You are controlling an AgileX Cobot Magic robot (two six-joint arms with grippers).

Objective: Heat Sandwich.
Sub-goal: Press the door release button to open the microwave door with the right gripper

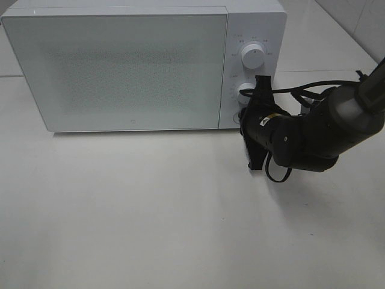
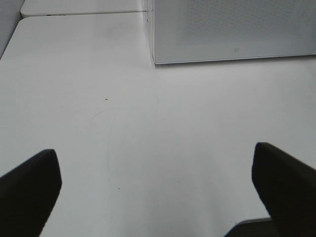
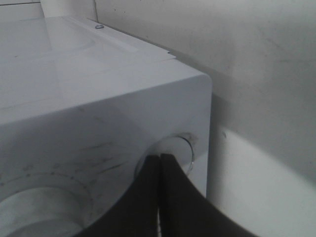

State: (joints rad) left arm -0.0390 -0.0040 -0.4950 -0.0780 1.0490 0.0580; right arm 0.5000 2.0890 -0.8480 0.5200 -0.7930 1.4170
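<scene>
The sandwich is out of view. A white microwave (image 1: 132,66) stands at the back of the table with its door closed. My right gripper (image 1: 245,99) is shut, its fingertips together right at the round button below the knobs of the control panel. The right wrist view shows the closed gripper (image 3: 160,158) resting against that round button (image 3: 178,147), with nothing between the fingers. The upper knob (image 1: 252,55) is free. My left gripper (image 2: 158,192) is open over bare table, in front of the microwave's left corner (image 2: 154,60), and holds nothing.
The white table (image 1: 150,211) spreads in front of the microwave. The right arm (image 1: 325,129) and its cables lie to the right of the control panel. A seam between table tops runs behind the microwave (image 2: 84,13).
</scene>
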